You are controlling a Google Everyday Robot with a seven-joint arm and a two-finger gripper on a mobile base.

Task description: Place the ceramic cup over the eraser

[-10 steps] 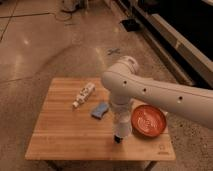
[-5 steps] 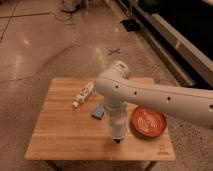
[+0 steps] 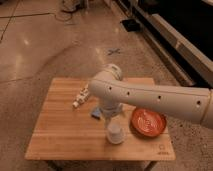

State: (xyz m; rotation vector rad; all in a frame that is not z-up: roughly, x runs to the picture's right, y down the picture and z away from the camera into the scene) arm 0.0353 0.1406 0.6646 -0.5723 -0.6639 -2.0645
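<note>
The ceramic cup [image 3: 115, 134], small and white, stands near the front middle of the wooden table [image 3: 55, 137]. My gripper [image 3: 113, 121] points down, open, above the cup's top, at the end of the thick white arm [image 3: 150, 97] that reaches in from the right. The gripper is not holding the cup. The eraser is hidden; no black block shows around the cup's base.
A wide red-orange bowl [image 3: 148, 121] sits just right of the cup. A blue pad [image 3: 95, 114] lies just behind and left of the cup, partly under the arm. A small pale object [image 3: 80, 97] lies further back left. Bare tabletop spreads to the left.
The arm has swung a little left and the cup has come down and toward the table's front. The dark spot seen under the cup earlier no longer shows.
</note>
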